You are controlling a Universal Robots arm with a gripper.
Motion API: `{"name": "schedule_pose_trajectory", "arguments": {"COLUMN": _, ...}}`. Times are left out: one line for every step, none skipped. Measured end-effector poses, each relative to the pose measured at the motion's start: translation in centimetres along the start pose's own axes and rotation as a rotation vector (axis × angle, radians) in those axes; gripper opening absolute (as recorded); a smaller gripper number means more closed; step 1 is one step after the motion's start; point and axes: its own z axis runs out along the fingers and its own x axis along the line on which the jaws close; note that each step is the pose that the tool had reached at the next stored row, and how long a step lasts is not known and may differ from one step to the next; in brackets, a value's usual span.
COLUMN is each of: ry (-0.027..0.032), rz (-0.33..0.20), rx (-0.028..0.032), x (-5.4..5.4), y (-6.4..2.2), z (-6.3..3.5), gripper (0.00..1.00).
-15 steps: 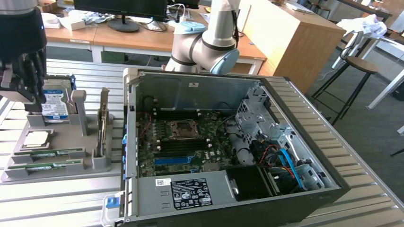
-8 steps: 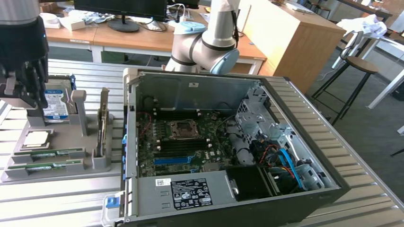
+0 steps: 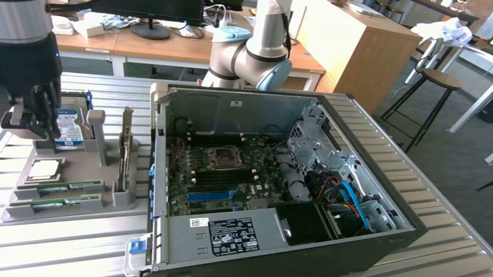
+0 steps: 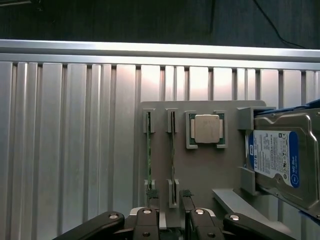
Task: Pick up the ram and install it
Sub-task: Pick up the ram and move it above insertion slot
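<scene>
Two green ram sticks stand on edge in slots of the grey parts tray [image 3: 115, 199]; in the exterior view they lie at its near end, one [image 3: 58, 189] just behind the other [image 3: 54, 203]. In the wrist view they are thin green lines, ram [image 4: 148, 155] and ram [image 4: 172, 147]. My gripper [image 3: 32, 134] hangs open above the tray's far left part, over the processor and hard drive, holding nothing. In the wrist view the gripper [image 4: 170, 200] has dark fingertips [image 4: 152, 193] on either side of the line of the second stick.
The tray also carries a square silver processor [image 4: 207, 128], a blue-labelled hard drive [image 4: 277, 156] and an upright card [image 3: 126, 151]. To the exterior view's right stands the open computer case [image 3: 362, 115] with its motherboard [image 3: 223, 173]. The slatted metal table [image 4: 75, 150] surrounds everything.
</scene>
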Motion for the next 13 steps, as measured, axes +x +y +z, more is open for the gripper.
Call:
{"name": "schedule_pose_trajectory", "arguments": {"ry": -0.0001, "rz": 0.0, "rx": 0.0, "x": 0.0, "y": -0.01, "z": 0.16, "gripper": 0.3}}
{"name": "schedule_pose_trajectory", "arguments": {"ry": -0.0004, "rz": 0.0, "rx": 0.0, "x": 0.0, "y": -0.01, "z": 0.32, "gripper": 0.3}}
{"name": "schedule_pose_trajectory", "arguments": {"ry": -0.0006, "rz": 0.0, "rx": 0.0, "x": 0.0, "y": -0.02, "z": 0.48, "gripper": 0.3}}
{"name": "schedule_pose_trajectory", "arguments": {"ry": -0.0007, "rz": 0.0, "rx": -0.0001, "x": 0.0, "y": -0.03, "z": 0.61, "gripper": 0.3}}
{"name": "schedule_pose_trajectory", "arguments": {"ry": -0.0009, "rz": 0.0, "rx": 0.0, "x": 0.0, "y": -0.03, "z": 0.76, "gripper": 0.3}}
{"name": "schedule_pose_trajectory", "arguments": {"ry": -0.0011, "rz": 0.0, "rx": -0.0001, "x": 0.0, "y": -0.04, "z": 0.89, "gripper": 0.3}}
{"name": "schedule_pose_trajectory", "arguments": {"ry": -0.0012, "rz": 0.0, "rx": -0.0001, "x": 0.0, "y": -0.04, "z": 1.02, "gripper": 0.3}}
{"name": "schedule_pose_trajectory", "arguments": {"ry": -0.0014, "rz": 0.0, "rx": -0.0001, "x": 0.0, "y": -0.05, "z": 1.14, "gripper": 0.3}}
{"name": "schedule_pose_trajectory", "arguments": {"ry": -0.0015, "rz": 0.0, "rx": -0.0001, "x": 0.0, "y": -0.06, "z": 1.27, "gripper": 0.3}}
{"name": "schedule_pose_trajectory", "arguments": {"ry": -0.0017, "rz": 0.0, "rx": -0.0001, "x": 0.0, "y": -0.06, "z": 1.42, "gripper": 0.3}}
{"name": "schedule_pose_trajectory", "arguments": {"ry": -0.0018, "rz": 0.0, "rx": -0.0001, "x": 0.0, "y": -0.07, "z": 1.57, "gripper": 0.3}}
{"name": "schedule_pose_trajectory", "arguments": {"ry": -0.0018, "rz": 0.0, "rx": -0.0001, "x": 0.1, "y": -0.08, "z": 1.73, "gripper": 0.3}}
{"name": "schedule_pose_trajectory", "arguments": {"ry": -0.0019, "rz": 0.0, "rx": 0.0, "x": 0.1, "y": -0.08, "z": 1.91, "gripper": 0.3}}
